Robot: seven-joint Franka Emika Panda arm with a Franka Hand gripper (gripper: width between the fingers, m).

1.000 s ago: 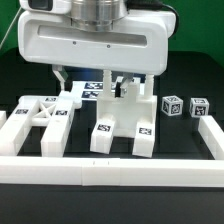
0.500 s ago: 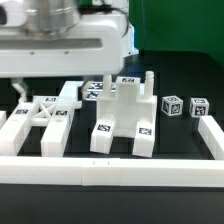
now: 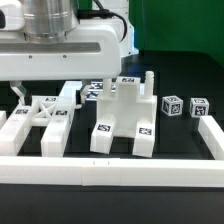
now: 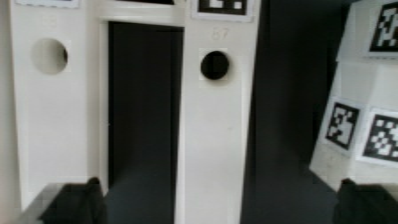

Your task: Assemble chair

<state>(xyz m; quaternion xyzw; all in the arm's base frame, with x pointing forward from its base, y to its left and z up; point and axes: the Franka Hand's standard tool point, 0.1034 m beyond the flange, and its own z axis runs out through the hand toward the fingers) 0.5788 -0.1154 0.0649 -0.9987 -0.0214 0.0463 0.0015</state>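
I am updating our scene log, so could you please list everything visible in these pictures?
joined chair piece: one, white, middle of the table.
loose chair parts: several, white with tags, the exterior view's left, below the arm.
long bars: two, white, each with a round hole, side by side in the wrist view.
small blocks: two, white with black tags, the exterior view's right.
rails: several, white, along the front and both sides.
marker board: one, white, behind the joined piece.
table: one, black.
robot arm: one, white, above the loose parts; jaws open, dark tips.
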